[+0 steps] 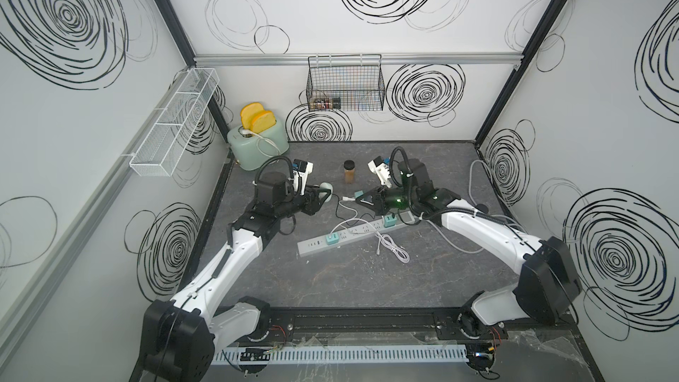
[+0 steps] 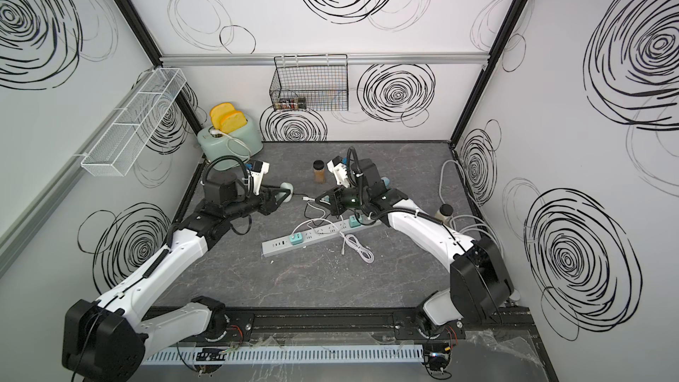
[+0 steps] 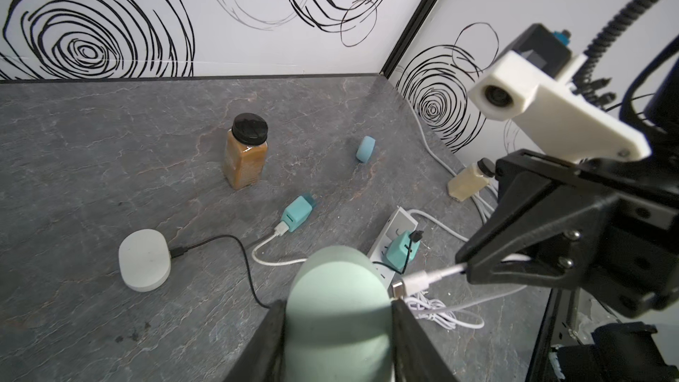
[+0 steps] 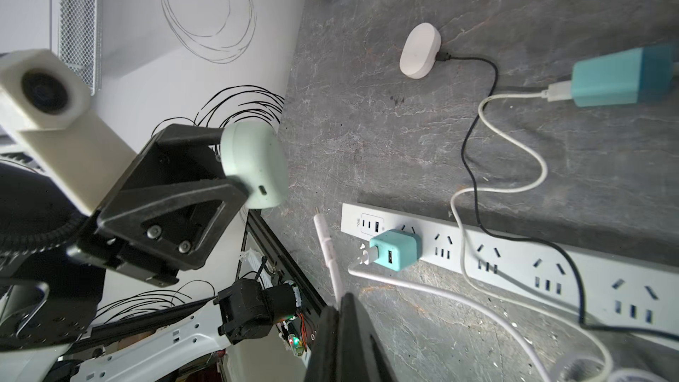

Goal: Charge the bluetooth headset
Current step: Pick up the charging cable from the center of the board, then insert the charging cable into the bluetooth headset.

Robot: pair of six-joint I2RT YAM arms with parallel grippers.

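Mint-green headset case is up off the table, pinched across its sides by the left gripper, charging port facing the right arm. The right gripper is pressed together on the white USB-C cable, plug leading, its long axis running just beside the case's edge. I'd say it wants a sideways nudge onto the port before the push.

No lettering, brand name or number can be read anywhere on the counter. A tiny grey mark beside the USB ports at one end of the white power strip is too small to make out. The walls carry drawn swirls and wire baskets.
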